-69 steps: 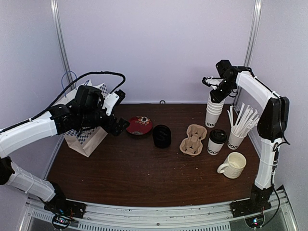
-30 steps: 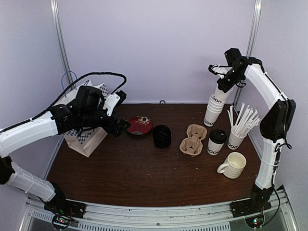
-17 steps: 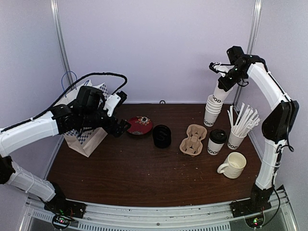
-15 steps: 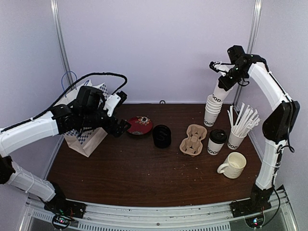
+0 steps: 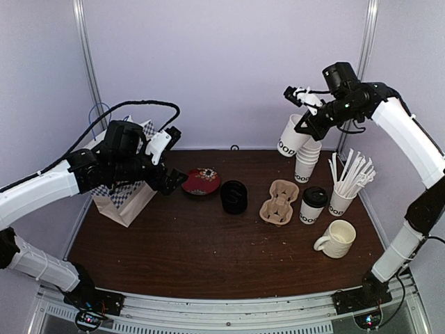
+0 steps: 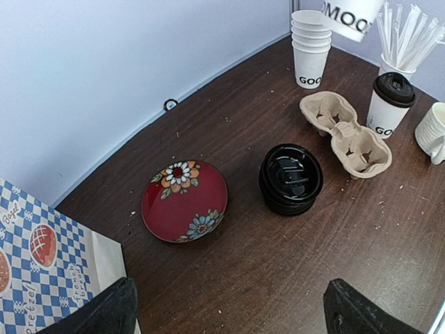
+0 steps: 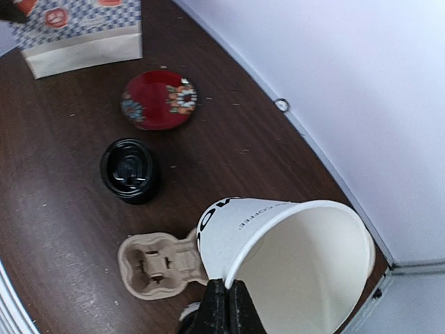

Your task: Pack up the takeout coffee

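Observation:
A lidless white "GOOD" cup [image 5: 289, 137] hangs tilted in the air above the stack of cups [image 5: 306, 165], with my right gripper [image 5: 309, 125] shut on its rim. In the right wrist view the fingertips [image 7: 224, 287] pinch that rim, and the cup [image 7: 240, 226] shows its empty inside. A lidded takeout coffee cup [image 5: 313, 204] stands on the table just right of the empty brown carrier [image 5: 279, 202]. My left gripper [image 5: 170, 182] hovers open by the paper bag, holding nothing [image 6: 229, 314].
A blue-checked paper bag [image 5: 125, 200] stands at the far left. A red flowered plate [image 5: 201, 181] and a stack of black lids [image 5: 233, 196] lie mid-table. A cup of white straws [image 5: 343, 191] and a cream mug [image 5: 338, 239] stand at the right.
My right arm has lifted the top cup off the stack, swung it left and tilted it. The left arm shifted only slightly.

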You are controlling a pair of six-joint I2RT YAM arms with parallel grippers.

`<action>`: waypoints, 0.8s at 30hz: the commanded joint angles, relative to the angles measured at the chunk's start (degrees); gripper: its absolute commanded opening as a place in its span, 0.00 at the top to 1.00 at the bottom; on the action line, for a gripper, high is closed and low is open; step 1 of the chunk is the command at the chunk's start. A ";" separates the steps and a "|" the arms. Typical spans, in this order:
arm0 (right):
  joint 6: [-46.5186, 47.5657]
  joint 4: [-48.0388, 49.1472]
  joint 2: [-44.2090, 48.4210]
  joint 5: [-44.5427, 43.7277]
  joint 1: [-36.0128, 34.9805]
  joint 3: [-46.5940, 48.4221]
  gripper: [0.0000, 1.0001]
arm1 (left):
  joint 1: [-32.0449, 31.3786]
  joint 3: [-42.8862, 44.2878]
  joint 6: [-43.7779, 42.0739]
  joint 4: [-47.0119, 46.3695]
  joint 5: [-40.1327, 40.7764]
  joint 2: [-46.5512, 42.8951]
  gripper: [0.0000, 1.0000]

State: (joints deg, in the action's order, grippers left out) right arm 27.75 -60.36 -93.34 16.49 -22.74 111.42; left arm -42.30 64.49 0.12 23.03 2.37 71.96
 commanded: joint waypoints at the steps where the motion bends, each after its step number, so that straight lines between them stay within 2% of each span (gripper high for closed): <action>1: 3.76 0.80 4.67 1.09 -8.53 -7.21 1.00 | 0.16 1.06 -2.10 -1.08 2.38 0.22 0.02; 5: 6.72 0.46 8.33 8.45 -16.47 -15.17 1.00 | 0.78 0.60 -2.33 -1.81 3.37 0.70 0.03; 10: 9.92 -2.60 7.50 10.13 -26.62 -19.88 1.00 | 2.26 0.94 -1.33 -1.96 3.57 1.53 0.02; 14: 10.44 0.20 4.77 3.48 -34.83 -24.03 1.00 | 2.92 1.08 -1.00 -1.93 3.17 1.78 0.02; 17: 8.94 6.75 2.55 -5.72 -39.01 -27.94 1.00 | 3.02 0.99 -1.15 -1.86 3.25 1.71 0.02; 24: 7.81 12.32 -0.72 -11.79 -42.36 -30.66 1.00 | 3.02 0.86 -1.33 -1.89 3.07 1.41 0.03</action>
State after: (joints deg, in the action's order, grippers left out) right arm 36.71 -53.54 -94.19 11.33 -64.20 81.36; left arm -39.68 64.49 -1.17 23.16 5.34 73.36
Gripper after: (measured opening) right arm 0.007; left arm 0.976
